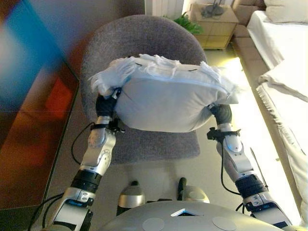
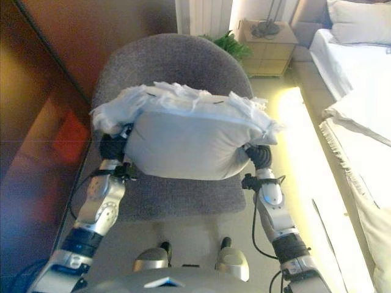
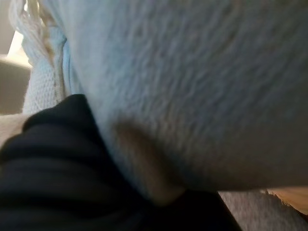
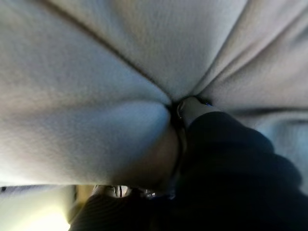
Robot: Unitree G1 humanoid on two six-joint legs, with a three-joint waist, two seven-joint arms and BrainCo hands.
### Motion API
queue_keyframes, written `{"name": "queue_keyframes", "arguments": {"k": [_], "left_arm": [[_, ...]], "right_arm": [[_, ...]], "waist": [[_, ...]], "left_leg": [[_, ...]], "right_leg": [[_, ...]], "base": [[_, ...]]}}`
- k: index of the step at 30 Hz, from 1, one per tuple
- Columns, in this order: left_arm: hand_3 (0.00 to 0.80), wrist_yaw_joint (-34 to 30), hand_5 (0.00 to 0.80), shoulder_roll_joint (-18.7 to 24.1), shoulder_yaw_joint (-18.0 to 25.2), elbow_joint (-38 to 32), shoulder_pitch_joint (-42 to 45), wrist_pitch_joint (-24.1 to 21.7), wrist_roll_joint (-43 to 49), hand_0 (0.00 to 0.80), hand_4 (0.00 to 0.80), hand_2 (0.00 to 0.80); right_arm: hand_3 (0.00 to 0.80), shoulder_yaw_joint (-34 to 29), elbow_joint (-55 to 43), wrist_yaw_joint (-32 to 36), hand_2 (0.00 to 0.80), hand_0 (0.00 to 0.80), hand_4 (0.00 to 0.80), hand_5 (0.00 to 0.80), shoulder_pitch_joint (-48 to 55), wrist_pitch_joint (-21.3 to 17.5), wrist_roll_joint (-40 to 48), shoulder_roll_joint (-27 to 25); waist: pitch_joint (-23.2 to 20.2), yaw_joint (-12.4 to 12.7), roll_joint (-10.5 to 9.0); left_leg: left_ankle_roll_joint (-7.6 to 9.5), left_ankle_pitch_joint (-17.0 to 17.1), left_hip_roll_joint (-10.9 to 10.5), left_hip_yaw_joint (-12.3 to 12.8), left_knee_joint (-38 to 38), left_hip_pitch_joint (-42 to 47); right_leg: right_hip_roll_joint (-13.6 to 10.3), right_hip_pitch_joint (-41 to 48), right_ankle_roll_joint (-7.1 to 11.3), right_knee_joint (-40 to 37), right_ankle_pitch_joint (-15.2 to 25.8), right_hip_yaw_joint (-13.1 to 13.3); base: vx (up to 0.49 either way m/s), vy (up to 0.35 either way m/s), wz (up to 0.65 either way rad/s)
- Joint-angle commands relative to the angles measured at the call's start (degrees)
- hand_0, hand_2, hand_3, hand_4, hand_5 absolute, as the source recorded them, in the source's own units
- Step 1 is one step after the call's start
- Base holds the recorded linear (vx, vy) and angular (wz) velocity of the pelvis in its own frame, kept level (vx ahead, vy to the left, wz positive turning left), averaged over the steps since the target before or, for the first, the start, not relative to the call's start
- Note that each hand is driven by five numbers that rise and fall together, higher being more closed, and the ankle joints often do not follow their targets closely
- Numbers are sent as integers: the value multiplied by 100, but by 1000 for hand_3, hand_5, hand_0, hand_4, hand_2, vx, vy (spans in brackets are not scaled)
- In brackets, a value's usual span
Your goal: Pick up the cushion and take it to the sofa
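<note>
We held the cushion (image 1: 166, 103) up above the grey chair (image 1: 139, 43), between our left hand (image 1: 105, 103) and right hand (image 1: 221, 113). Both hands pressed into its sides. Their fingers were partly hidden in the cushion, so we cannot tell how far they were curled.

Grey chair (image 1: 144, 43) (upholstered) stands on floor (image 1: 159, 175).

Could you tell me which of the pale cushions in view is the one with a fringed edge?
The cushion held between both hands above the grey chair; the pillow on the bed is plain-edged.
</note>
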Motion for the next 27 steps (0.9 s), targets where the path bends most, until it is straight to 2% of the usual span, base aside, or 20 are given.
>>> {"name": "queue_keyframes", "arguments": {"k": [1, 4, 7, 10, 15, 20, 27], "left_arm": [[800, -66, 800, -405, -554, 273, -1093, -218, 461, 800, 800, 800], [800, 145, 800, -586, -549, 776, -1284, -218, 502, 800, 800, 800], [800, 534, 800, -787, -511, 1482, -1508, -146, 361, 800, 800, 800], [800, 707, 800, -935, -478, 1746, -1559, -54, 299, 800, 800, 800], [800, 776, 800, -1047, -667, 1735, -1817, 124, 353, 800, 800, 800], [800, 936, 800, -990, -584, 1767, -2024, 548, 291, 800, 800, 800], [800, 1261, 800, -952, -684, 2240, -2419, 995, 383, 800, 800, 800]], "right_arm": [[800, 316, -103, 129, 800, 800, 800, 800, -1131, -87, -82, 353], [800, 328, 198, 215, 800, 800, 800, 800, -1212, 67, -123, 419], [800, 378, 706, 391, 800, 800, 800, 800, -1467, 402, 47, 394], [800, 457, 1086, 524, 800, 800, 800, 800, -1616, 531, 71, 439], [800, 727, 1533, 518, 800, 800, 800, 800, -2150, 457, 94, 421], [800, 746, 1903, 624, 800, 800, 800, 800, -2730, 808, 307, 370], [800, 888, 2541, 331, 800, 800, 800, 800, -3117, 920, 614, 774]], "waist": [[-454, -84, -22], [-503, -146, -2], [-540, -151, -21], [-560, -80, -80], [-432, 177, -251], [-343, 386, -390], [-219, 567, -608]], "left_leg": [[76, 257, 6, -257, 46, -445], [48, 240, 35, -226, 23, -371], [2, 210, 75, -230, 64, -283], [-31, 188, 102, -268, 74, -219], [-77, 125, 121, -434, 185, -472], [-106, 131, 156, -600, 177, -443], [-142, 56, 197, -791, 352, -530]], "right_leg": [[-317, 433, 205, 187, -324, -68], [-307, 463, 212, 135, -306, -57], [-309, 544, 235, 116, -300, -62], [-319, 642, 271, 76, -287, -83], [-342, 558, 369, 16, -229, -141], [-326, 655, 417, -44, -169, -276], [-279, 628, 483, 17, -101, -345]], "base": [[169, -13, -13], [137, -6, -6], [173, -5, -6], [177, -24, -1], [-6, -77, 2], [141, -51, 11], [103, -70, 18]]}}
